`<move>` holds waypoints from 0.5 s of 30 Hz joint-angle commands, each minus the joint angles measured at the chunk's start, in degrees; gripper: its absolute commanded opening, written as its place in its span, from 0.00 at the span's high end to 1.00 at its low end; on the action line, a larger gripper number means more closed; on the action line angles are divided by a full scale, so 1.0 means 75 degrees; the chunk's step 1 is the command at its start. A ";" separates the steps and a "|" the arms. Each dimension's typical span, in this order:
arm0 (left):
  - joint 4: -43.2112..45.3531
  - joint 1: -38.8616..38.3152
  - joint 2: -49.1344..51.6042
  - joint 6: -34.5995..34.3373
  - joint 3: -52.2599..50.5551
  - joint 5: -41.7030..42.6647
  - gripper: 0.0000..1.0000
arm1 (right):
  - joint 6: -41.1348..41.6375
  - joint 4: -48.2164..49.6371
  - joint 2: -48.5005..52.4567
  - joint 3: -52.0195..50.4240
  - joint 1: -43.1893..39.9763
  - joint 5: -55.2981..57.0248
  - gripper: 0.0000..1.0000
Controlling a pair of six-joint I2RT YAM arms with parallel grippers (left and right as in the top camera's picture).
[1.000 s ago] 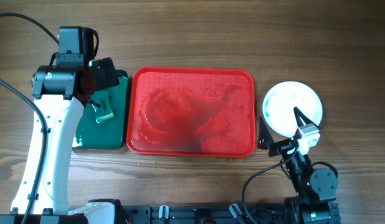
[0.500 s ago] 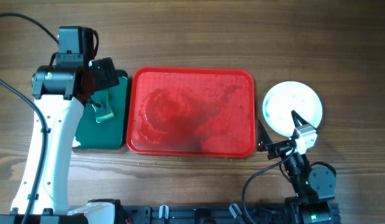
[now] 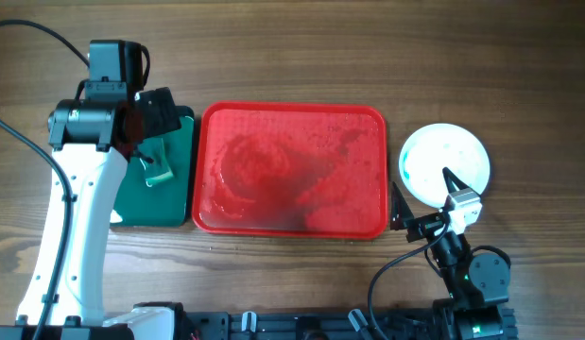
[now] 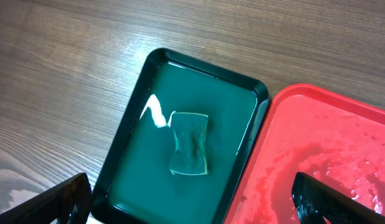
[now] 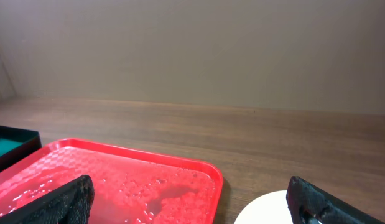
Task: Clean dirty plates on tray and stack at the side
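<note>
we see plates (image 3: 445, 161) as one white disc, aqua-smeared edge, beside wet red tray (image 3: 292, 142); left fingers (image 4: 55, 202) and right fingers (image 5: 63, 199) spread wide, empty

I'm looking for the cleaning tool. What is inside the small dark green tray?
A green sponge lies in the dark green tray, apparently in shallow liquid. Overhead, the left arm covers the tray's left edge; what is beneath the sponge cannot be seen.

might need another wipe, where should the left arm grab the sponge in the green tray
Grip the sponge across its narrower middle, on the two long edges, coming straight down from above: it lies flat in the green tray, clear of the walls.
</note>
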 commanded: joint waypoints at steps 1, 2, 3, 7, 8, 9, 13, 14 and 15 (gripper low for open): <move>-0.0289 -0.0041 -0.0475 -0.0044 0.0050 -0.0157 0.00 | -0.0020 0.0017 -0.0047 -0.0012 -0.0003 -0.0160 0.00; -0.0350 -0.0114 -0.1113 -0.0041 0.0047 -0.0160 0.00 | -0.0020 0.0017 -0.0047 -0.0012 -0.0006 -0.0160 0.00; -0.0350 -0.0157 -0.1349 -0.0044 0.0047 -0.0160 0.00 | -0.0020 0.0017 -0.0047 -0.0012 -0.0006 -0.0160 0.00; -0.0350 -0.0420 -0.2506 -0.0044 0.0047 -0.0160 0.00 | -0.0017 0.0017 -0.0047 -0.0012 -0.0006 -0.0160 0.00; -0.0364 -0.0481 -0.2862 -0.0044 0.0047 -0.0157 0.00 | -0.0020 0.0017 -0.0047 -0.0012 -0.0006 -0.0160 0.00; -0.0510 -0.0513 -0.3153 -0.0044 0.0047 -0.0146 0.00 | -0.0017 0.0017 -0.0047 -0.0012 -0.0003 -0.0160 0.00; -0.1128 -0.0530 -0.4325 -0.0044 0.0047 -0.0073 0.00 | -0.0020 0.0017 -0.0047 -0.0012 -0.0003 -0.0160 0.00; -0.1201 -0.0530 -0.4526 -0.0047 0.0047 -0.0073 0.00 | -0.0017 0.0017 -0.0047 -0.0012 -0.0006 -0.0160 0.00; -0.1288 -0.0530 -0.4666 -0.0047 0.0047 -0.0073 0.00 | -0.0020 0.0017 -0.0047 -0.0012 -0.0006 -0.0160 0.00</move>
